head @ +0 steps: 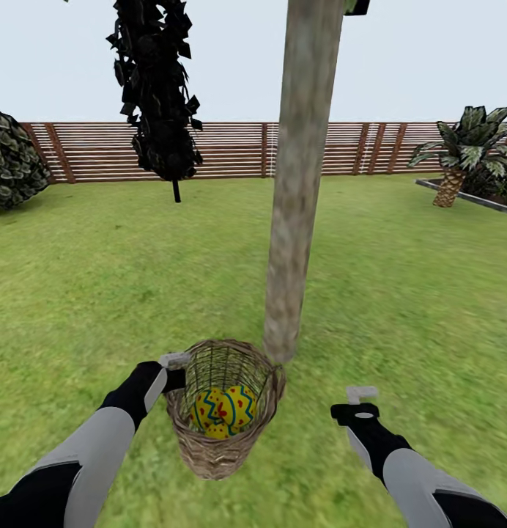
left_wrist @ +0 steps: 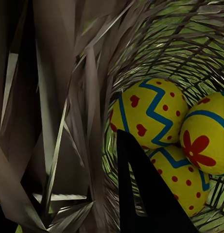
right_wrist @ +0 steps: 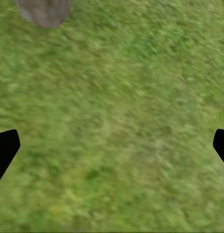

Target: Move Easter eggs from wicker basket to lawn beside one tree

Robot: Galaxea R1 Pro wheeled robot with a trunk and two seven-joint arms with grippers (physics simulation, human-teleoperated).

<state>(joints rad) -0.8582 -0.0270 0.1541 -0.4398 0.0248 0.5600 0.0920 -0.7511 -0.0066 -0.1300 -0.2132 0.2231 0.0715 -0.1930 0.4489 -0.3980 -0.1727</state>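
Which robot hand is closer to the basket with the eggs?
The left gripper: it is at the rim of the wicker basket, one finger inside. The right gripper hangs over grass, apart from it.

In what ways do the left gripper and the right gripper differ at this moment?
The left gripper is at the rim of the wicker basket, one finger inside near the Easter eggs; the right gripper is apart from the basket, over bare lawn. The right gripper's fingers stand wide open; the left's spread is unclear. Both are black-tipped.
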